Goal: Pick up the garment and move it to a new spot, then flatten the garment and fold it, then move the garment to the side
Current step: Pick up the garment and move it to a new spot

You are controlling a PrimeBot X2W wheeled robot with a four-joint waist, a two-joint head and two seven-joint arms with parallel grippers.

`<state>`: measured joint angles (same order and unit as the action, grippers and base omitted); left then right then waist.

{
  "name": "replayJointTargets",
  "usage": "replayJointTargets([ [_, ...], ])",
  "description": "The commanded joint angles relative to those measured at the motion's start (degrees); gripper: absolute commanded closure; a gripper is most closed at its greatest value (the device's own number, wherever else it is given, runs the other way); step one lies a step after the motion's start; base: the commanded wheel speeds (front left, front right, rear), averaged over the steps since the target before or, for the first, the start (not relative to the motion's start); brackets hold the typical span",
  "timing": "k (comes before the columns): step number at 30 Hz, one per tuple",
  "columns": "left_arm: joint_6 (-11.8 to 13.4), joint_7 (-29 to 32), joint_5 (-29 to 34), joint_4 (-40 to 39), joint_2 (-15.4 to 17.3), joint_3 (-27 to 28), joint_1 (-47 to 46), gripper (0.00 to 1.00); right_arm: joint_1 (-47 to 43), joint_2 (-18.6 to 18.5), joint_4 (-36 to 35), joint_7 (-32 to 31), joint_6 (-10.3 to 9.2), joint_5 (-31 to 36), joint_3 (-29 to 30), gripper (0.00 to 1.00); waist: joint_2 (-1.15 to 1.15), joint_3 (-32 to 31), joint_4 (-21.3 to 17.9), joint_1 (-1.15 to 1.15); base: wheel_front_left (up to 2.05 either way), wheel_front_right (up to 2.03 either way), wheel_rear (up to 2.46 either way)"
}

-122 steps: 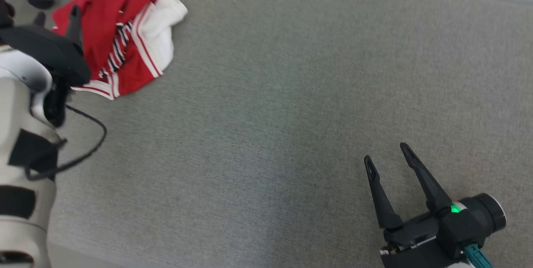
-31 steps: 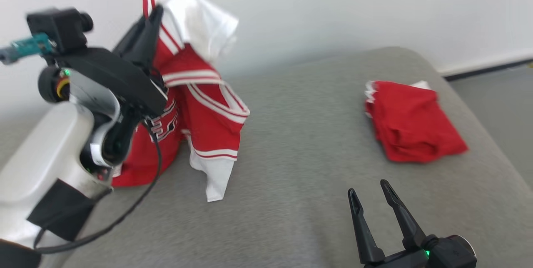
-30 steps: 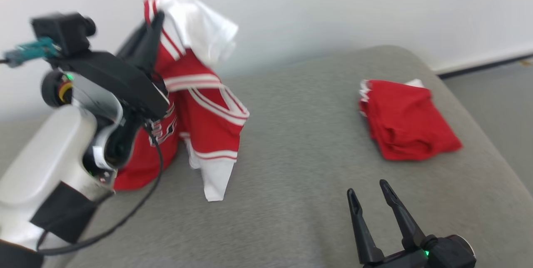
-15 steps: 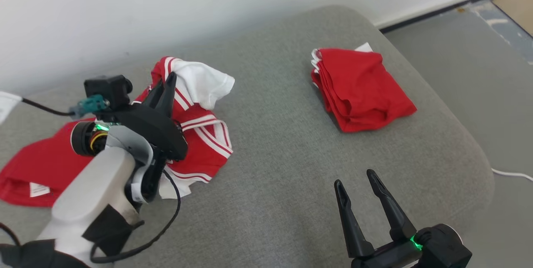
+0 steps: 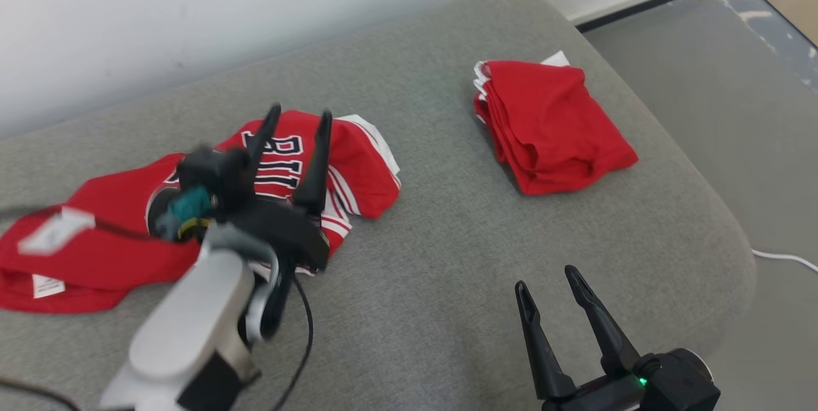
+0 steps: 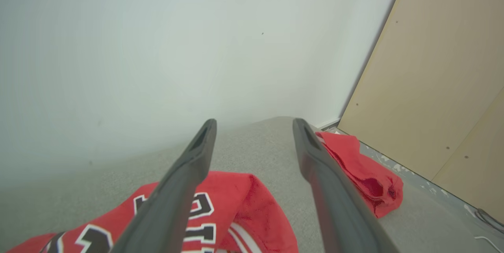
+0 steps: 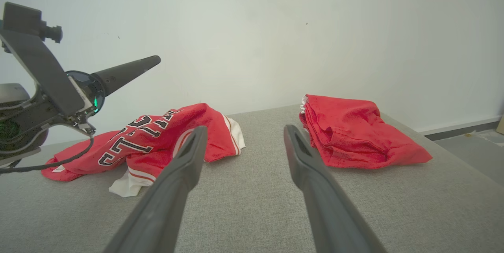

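Hovering over the garment, left end effector wide open, empty.

Black tapered fingers on left pincer and right pincer; pale forearm, black cable, teal plug.

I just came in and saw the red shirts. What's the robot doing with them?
The robot is working on a red jersey that lies crumpled on the grey cushion. Its left gripper hangs open above the jersey, holding nothing. The right gripper is open too, off to the side. Another red garment lies folded near the cushion's far right end.
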<state>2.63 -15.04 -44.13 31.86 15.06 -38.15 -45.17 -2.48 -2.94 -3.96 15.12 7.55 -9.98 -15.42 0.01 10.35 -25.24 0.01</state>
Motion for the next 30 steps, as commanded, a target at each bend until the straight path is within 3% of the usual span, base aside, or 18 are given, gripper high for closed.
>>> replayJointTargets([
  [1, 0.4, -0.1, 2.2, -3.0, 0.0, 1.6, 4.7, 0.0, -0.7, 0.1, 0.4, 0.0, -0.14, 0.6, 0.1, 0.0, -0.01, -3.3, 3.4, -0.01, 0.0, 0.0, 0.0],
  [8, 1.6, -0.2, 10.6, -14.0, 0.0, 6.6, 18.7, 0.0, -1.5, 0.1, 1.5, 0.0, -0.14, 1.4, 0.6, 0.0, -0.01, -7.4, 9.0, -0.01, 0.0, 0.0, 0.0],
  [14, 0.7, -0.2, 15.6, -21.0, -1.9, 13.5, 30.2, 0.0, -2.7, 0.1, 1.9, 0.0, -0.14, 1.8, 1.6, 0.0, -0.01, -9.8, 13.6, -0.01, 0.0, 0.0, 0.0],
  [22, 1.1, -0.2, 21.8, -25.3, -4.6, 21.7, 40.3, 0.0, -4.1, 0.1, 1.2, 0.0, -0.14, 2.0, 3.9, 0.0, -0.01, -11.8, 16.6, -0.01, 0.0, 0.0, 0.0],
  [30, -0.6, -0.2, 27.7, -31.0, -8.4, 30.4, 49.4, 0.0, -7.5, 0.1, -1.3, 0.0, -0.14, 1.8, 7.8, 0.0, -0.01, -14.3, 19.1, -0.01, 0.0, 0.0, 0.0],
])
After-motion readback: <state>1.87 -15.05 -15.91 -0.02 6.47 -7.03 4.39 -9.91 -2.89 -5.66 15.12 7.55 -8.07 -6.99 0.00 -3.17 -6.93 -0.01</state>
